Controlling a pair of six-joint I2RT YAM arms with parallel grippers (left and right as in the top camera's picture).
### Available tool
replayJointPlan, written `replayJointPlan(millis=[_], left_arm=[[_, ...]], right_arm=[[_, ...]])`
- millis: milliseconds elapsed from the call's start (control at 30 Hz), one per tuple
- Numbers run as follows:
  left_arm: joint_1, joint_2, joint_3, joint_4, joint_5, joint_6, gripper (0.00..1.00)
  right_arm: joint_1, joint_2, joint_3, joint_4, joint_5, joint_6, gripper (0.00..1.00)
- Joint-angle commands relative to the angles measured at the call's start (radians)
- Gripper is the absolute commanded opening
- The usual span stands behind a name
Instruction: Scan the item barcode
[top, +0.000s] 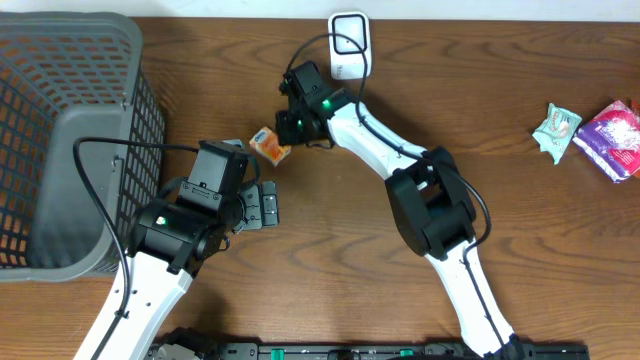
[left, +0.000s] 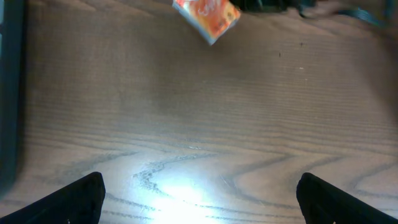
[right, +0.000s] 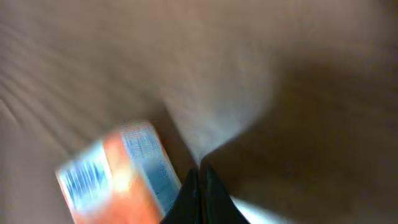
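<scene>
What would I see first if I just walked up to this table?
The little orange box near the middle of the table, right beside the shut right claw. Then the big gray basket at the left edge and the colorful snack packets far right.

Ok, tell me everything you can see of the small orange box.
The small orange box looks like printed cardboard, orange with white and light-blue panels; one face shows blue stripes, likely a barcode, though blurred. It sits askew, apparently resting on the wooden table. The shut right gripper is right beside it; contact cannot be told.
</scene>
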Motion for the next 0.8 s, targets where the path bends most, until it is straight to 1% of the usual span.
replayJointPlan(millis=[0,100,133,167,200,233,267,300,333,367,500,533,700,767], left_arm=[[0.004,0.001,0.001,-0.002,-0.005,0.013,0.98],[0.005,0.001,0.001,-0.002,-0.005,0.013,0.98],[0.005,0.001,0.001,-0.002,-0.005,0.013,0.98],[0.005,0.001,0.001,-0.002,-0.005,0.013,0.98],[0.005,0.001,0.001,-0.002,-0.005,0.013,0.98],[0.005,0.001,0.001,-0.002,-0.005,0.013,0.98],[0.005,0.001,0.001,-0.002,-0.005,0.013,0.98],[0.005,0.001,0.001,-0.002,-0.005,0.013,0.98],[0.005,0.001,0.001,-0.002,-0.005,0.013,0.98],[0.005,0.001,0.001,-0.002,-0.005,0.013,0.98],[0.005,0.001,0.001,-0.002,-0.005,0.013,0.98],[0.004,0.001,0.001,-0.002,-0.005,0.013,0.98],[0.005,0.001,0.001,-0.002,-0.005,0.013,0.98],[0.005,0.001,0.001,-0.002,-0.005,0.013,0.98]], right_arm=[[0.019,-0.094,0.001,-0.127,-0.033,-0.011,0.01],[0.021,-0.144,0.001,-0.181,-0.03,-0.012,0.01],[0.021,-0.162,0.001,-0.179,-0.03,-0.028,0.03],[0.019,-0.176,0.001,-0.166,-0.027,-0.048,0.08],[0.019,-0.187,0.001,-0.148,-0.022,-0.071,0.18],[0.018,-0.192,0.001,-0.127,-0.019,-0.093,0.3],[0.018,-0.193,0.001,-0.105,-0.019,-0.11,0.46],[0.018,-0.193,0.001,-0.082,-0.019,-0.119,0.58],[0.018,-0.191,0.0,-0.066,-0.019,-0.12,0.66],[0.018,-0.183,0.0,-0.057,-0.019,-0.12,0.69],[0.019,-0.14,0.0,-0.043,-0.027,-0.113,0.74],[0.021,-0.125,0.0,-0.039,-0.037,-0.111,0.74],[0.027,-0.055,0.0,-0.027,-0.133,-0.114,0.7],[0.029,-0.03,0.0,-0.027,-0.162,-0.12,0.67]])
